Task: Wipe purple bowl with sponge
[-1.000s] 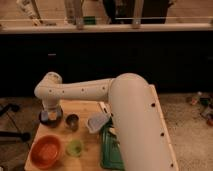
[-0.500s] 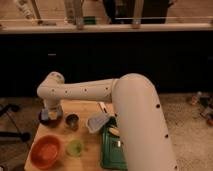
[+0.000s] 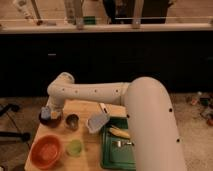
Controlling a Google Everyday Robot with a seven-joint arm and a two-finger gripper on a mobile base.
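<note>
Over the last second the arm is seen to have barely moved, so that the gripper (image 3: 48, 113) is still held over the purple bowl (image 3: 50, 120) at the table's far left, where it stood before. The gripper's fingers are pressed together, and a pale blue-grey pad, taken to be the sponge (image 3: 46, 113), is seen at their tip, resting in or just above the bowl's mouth; whether it is pinched or only pushed down cannot be told. From this the wiping step is judged to be under way or just beginning, with the sponge brought to the bowl and contact likely but not confirmed. The purple bowl is shown as a small, round, dark maroon vessel, its rim visible at the front and right while its inside is largely hidden by the sponge and the gripper. Just beside it to the right a small dark metal cup (image 3: 72, 121) is placed, and further right a light blue-grey scoop (image 3: 97, 121) is laid near a green tray (image 3: 107, 150). In front of the bowl an orange bowl (image 3: 46, 151) and a small green cup (image 3: 75, 147) are set, well clear of the wiping area
</note>
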